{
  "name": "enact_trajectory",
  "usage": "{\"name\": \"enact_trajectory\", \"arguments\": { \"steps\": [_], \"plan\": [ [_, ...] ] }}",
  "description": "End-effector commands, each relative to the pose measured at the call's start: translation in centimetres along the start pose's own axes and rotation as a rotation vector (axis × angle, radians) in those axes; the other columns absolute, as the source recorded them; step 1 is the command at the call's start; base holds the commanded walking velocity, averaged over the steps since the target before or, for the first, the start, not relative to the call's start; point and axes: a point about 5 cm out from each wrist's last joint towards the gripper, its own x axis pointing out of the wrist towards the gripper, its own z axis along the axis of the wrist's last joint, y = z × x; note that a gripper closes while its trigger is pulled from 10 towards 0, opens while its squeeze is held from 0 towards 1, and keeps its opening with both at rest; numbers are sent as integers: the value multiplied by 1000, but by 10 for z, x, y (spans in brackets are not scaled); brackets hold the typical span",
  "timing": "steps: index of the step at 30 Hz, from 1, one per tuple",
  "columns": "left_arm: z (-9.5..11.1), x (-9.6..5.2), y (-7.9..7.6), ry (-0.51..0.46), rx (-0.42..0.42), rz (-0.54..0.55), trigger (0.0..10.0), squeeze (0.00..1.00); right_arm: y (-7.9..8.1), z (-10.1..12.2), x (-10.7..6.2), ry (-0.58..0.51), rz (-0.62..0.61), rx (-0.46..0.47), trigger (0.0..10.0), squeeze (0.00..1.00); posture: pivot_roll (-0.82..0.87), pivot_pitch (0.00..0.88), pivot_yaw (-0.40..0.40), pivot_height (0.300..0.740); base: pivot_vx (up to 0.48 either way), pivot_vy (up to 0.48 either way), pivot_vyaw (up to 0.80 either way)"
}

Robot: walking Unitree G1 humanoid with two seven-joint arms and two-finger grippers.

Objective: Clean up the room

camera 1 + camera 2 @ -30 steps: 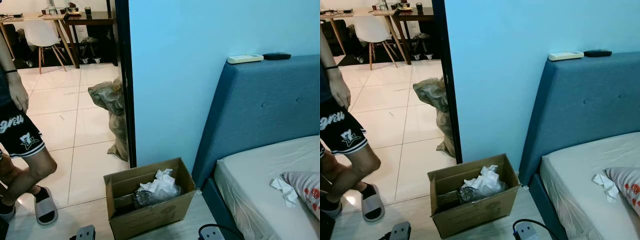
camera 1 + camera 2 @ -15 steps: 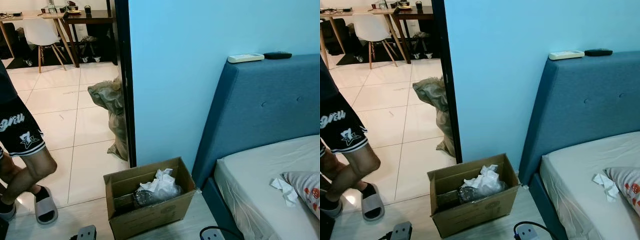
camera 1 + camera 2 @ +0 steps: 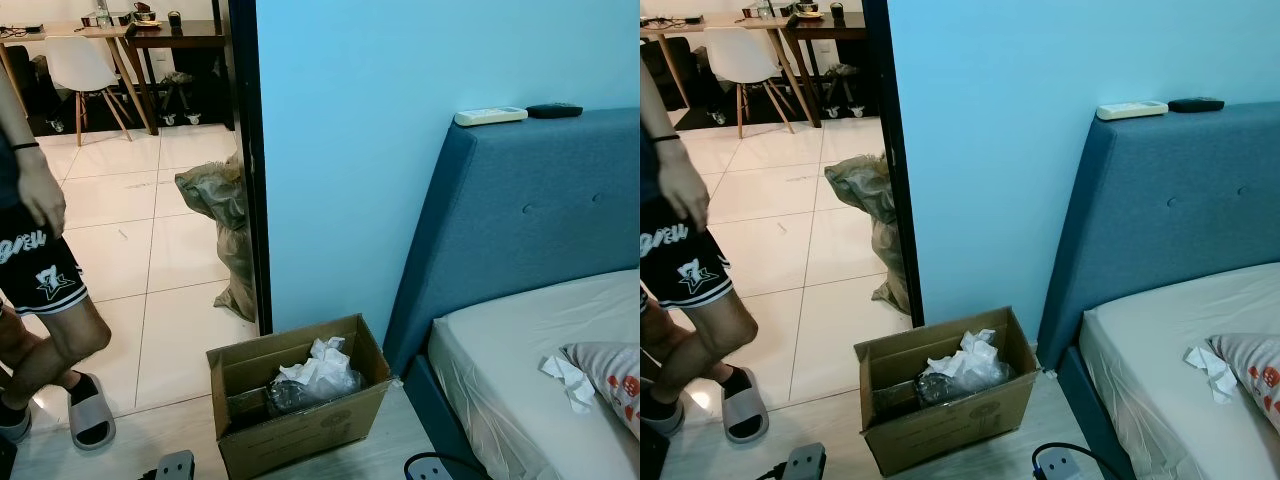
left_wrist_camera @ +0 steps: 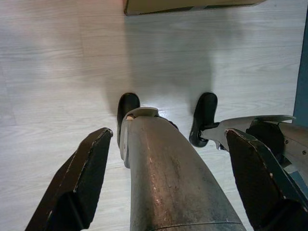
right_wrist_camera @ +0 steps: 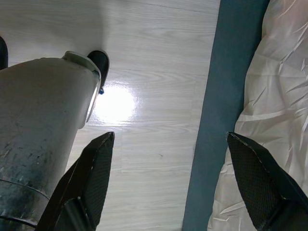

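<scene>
Left gripper (image 4: 166, 187) fingers apart over floor, crumpled white tissue (image 3: 568, 379) on bed (image 3: 500, 370)

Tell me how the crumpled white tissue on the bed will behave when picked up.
The crumpled tissue is probably very light and floppy, given its thin folds. It lies loose on the mattress beside the pillow, so it should lift freely, though it may tear.

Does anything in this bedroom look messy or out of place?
Yes. A crumpled white tissue lies on the bed beside the pillow. A cardboard box of crumpled paper sits on the floor, and a slumped bag leans in the doorway.
</scene>
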Motion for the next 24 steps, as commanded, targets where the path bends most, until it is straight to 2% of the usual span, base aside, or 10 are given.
{"name": "enact_trajectory", "arguments": {
  "steps": [1, 9, 24],
  "plan": [
    [-2, 0, 1, 11, -6, 5, 10000, 0, 2, 1, 0, -3, 2, -18, 10000, 0, 19, 0, -51, 740, 0, 0, 0],
    [0, 0, 3, 6, -23, 22, 10000, 0, 14, 16, 0, -31, 13, -28, 10000, 0, 11, 0, -47, 740, 0, 0, 0],
    [0, 1, -4, 3, -24, 15, 10000, 0, 9, 19, 0, -31, 3, -28, 10000, 0, 13, 0, -49, 740, 0, 0, 0]
  ]
}}
